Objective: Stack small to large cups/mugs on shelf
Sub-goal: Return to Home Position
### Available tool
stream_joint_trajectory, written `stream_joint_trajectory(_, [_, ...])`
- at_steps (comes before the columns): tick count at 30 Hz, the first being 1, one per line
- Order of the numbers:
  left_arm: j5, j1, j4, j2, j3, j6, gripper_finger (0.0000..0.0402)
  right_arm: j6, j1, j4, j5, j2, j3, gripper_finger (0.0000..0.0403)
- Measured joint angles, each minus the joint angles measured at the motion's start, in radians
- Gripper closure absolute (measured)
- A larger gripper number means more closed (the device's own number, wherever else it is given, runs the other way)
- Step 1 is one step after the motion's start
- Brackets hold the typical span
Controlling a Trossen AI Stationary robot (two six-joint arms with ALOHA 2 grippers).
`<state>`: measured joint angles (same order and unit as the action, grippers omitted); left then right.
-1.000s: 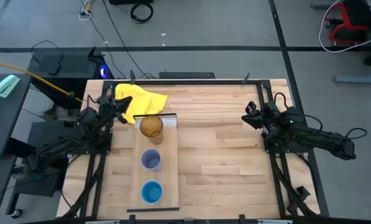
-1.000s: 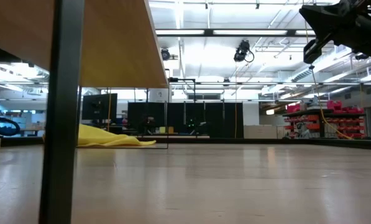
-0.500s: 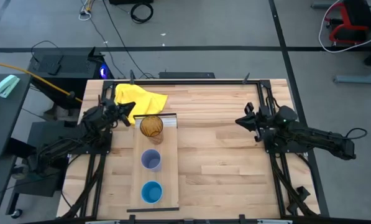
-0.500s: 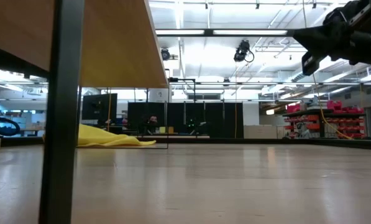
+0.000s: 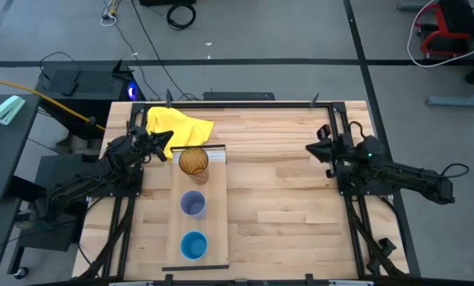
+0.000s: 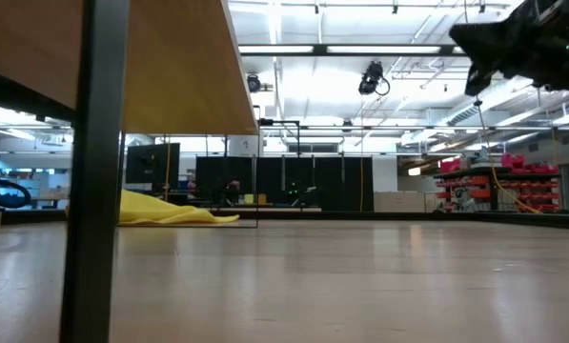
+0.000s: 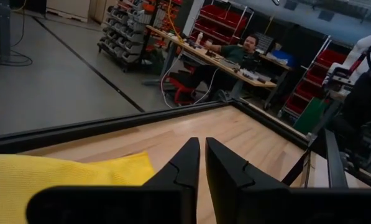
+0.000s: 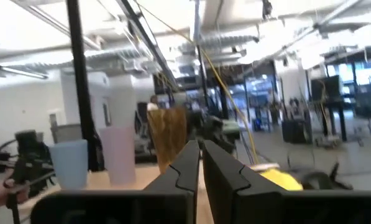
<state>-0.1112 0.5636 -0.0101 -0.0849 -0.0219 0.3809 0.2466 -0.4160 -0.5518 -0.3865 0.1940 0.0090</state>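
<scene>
Since the see-through brown plastic cup point(image 5: 193, 162), pale purple plastic cup point(image 5: 192, 204) and bright blue plastic cup point(image 5: 193, 245) stand apart in a row on the long pale wooden shelf point(image 5: 214, 222), going home seems the step. The left gripper point(image 7: 201, 143) near the brown cup and the right gripper point(image 8: 199, 146) across the table point(image 5: 284, 199), both pinched together and empty, should just pull back.

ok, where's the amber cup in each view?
High: amber cup at the shelf's end nearest the yellow cloth.
Low: not in it.
Left wrist: not in it.
Right wrist: amber cup just past the right gripper, next to the lavender cup.
Landmark: the yellow cloth, in all four views.
</scene>
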Motion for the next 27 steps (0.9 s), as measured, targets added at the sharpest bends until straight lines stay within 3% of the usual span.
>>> stream_joint_trajectory(7, [0.0, 0.0, 0.0, 0.0, 0.0, 0.0, 0.0377, -0.009, 0.0, -0.148, -0.02, -0.002, 0.0, 0.0374])
stream_joint_trajectory(15, [0.0, 0.0, 0.001, 0.0, 0.0, 0.0, 0.0371, -0.014, 0.0, -0.2, -0.041, -0.002, 0.0, 0.0374])
stream_joint_trajectory(23, [0.0, 0.0, 0.001, 0.0, 0.0, -0.001, 0.0368, -0.055, -0.002, 0.087, -0.015, -0.002, 0.0, 0.0374])
stream_joint_trajectory(27, [0.0, 0.0, 0.001, 0.0, 0.0, -0.001, 0.0374, -0.063, -0.002, 0.227, 0.063, -0.002, 0.0, 0.0374])
